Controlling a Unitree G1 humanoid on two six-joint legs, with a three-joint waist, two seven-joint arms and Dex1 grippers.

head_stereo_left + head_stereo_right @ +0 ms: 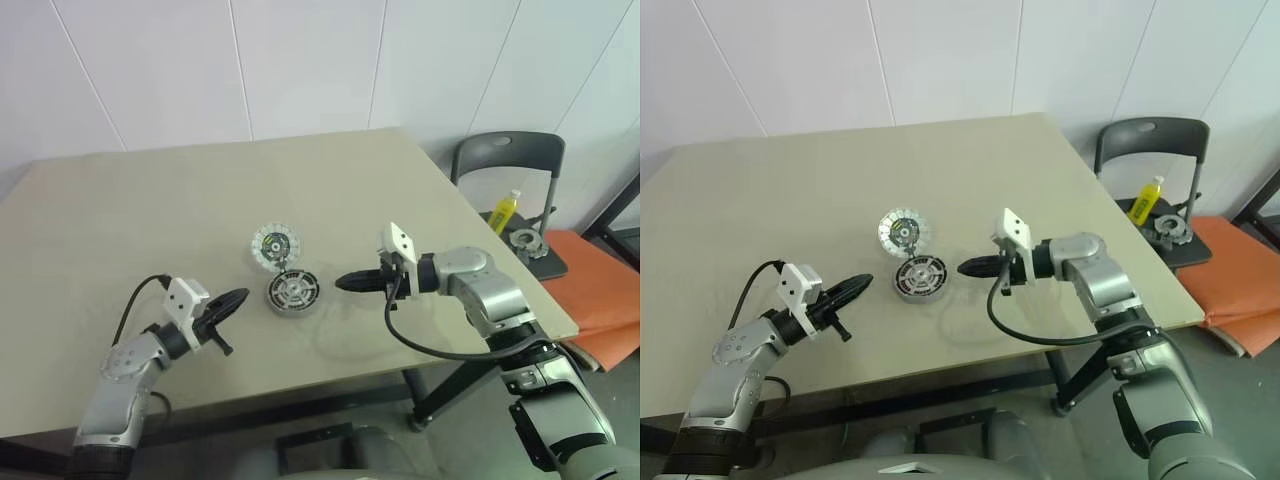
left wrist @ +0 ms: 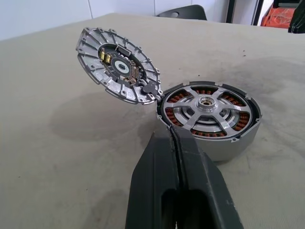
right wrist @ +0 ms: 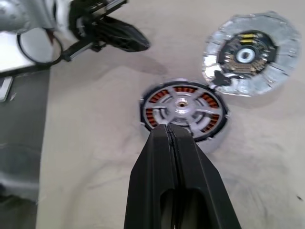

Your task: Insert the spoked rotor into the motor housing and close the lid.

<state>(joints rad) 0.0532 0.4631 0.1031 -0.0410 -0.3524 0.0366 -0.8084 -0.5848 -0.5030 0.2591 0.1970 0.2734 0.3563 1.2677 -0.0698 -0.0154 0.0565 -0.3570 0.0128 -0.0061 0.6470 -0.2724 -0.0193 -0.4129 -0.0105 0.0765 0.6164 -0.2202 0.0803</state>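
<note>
The motor housing [image 1: 292, 292] sits near the middle of the table, a dark round puck with copper windings. The spoked rotor [image 2: 206, 110] lies inside it, silver spokes over the copper ring. The lid [image 1: 275, 245] stands tilted open at the housing's far-left edge, apparently joined to it by a hinge, its ring of white-silver segments showing. My left gripper [image 1: 240, 297] is shut and empty, just left of the housing, pointing at it. My right gripper [image 1: 340, 283] is shut and empty too, a short way right of the housing, pointing left at it.
A grey chair [image 1: 510, 150] stands past the table's right edge, holding a yellow bottle [image 1: 507, 210] and a round metal part [image 1: 525, 240]. An orange object [image 1: 600, 290] lies beside it. The table's front edge [image 1: 300, 390] runs close below both arms.
</note>
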